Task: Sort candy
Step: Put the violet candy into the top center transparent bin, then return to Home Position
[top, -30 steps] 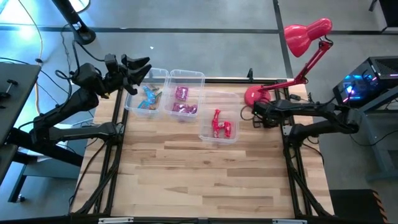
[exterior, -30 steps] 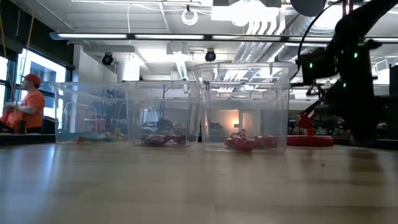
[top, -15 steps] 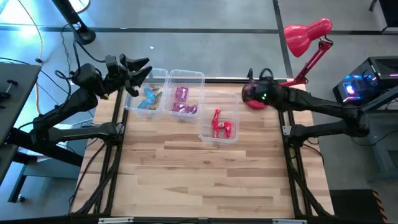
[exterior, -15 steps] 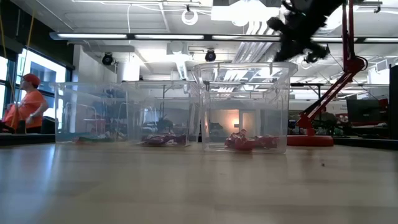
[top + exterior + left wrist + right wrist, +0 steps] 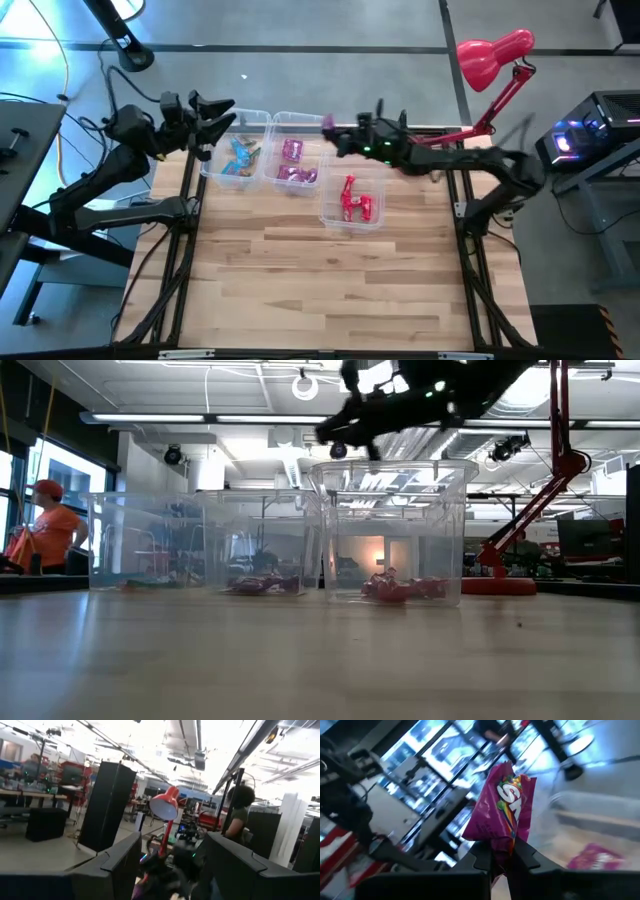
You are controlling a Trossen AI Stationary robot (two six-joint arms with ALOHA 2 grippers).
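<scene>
Three clear bins stand side by side at the table's far side. The left bin (image 5: pixel 238 148) holds light blue candy, the middle bin (image 5: pixel 297 152) purple-pink candy (image 5: pixel 296 174), and the right bin (image 5: pixel 352 190) red candy (image 5: pixel 353 205). My right gripper (image 5: pixel 333 128) hangs high over the far edge, just right of the middle bin, shut on a purple-pink candy packet (image 5: pixel 502 805). My left gripper (image 5: pixel 215 112) is open above the table's far left corner, beside the left bin, its fingers (image 5: pixel 122 865) spread wide. My right gripper (image 5: pixel 504 852) pinches the lower end (image 5: pixel 501 839) of the purple-pink packet between its two fingertips. The fingers reach level from the table's right, pointing left. The packet is lifted clear, high above the bins, and sticks out beyond the fingertips.
A red desk lamp (image 5: pixel 495 55) leans over the far right corner, its base (image 5: pixel 500 585) on the table. The near half of the wooden table (image 5: pixel 320 290) holds nothing. A person in orange (image 5: pixel 45 525) sits beyond the table.
My right arm has swung from the table's right edge by the lamp base toward the left along the far edge, rising, and now reaches out over the right bin toward the middle bin. My left gripper has drawn slightly toward the table's left.
</scene>
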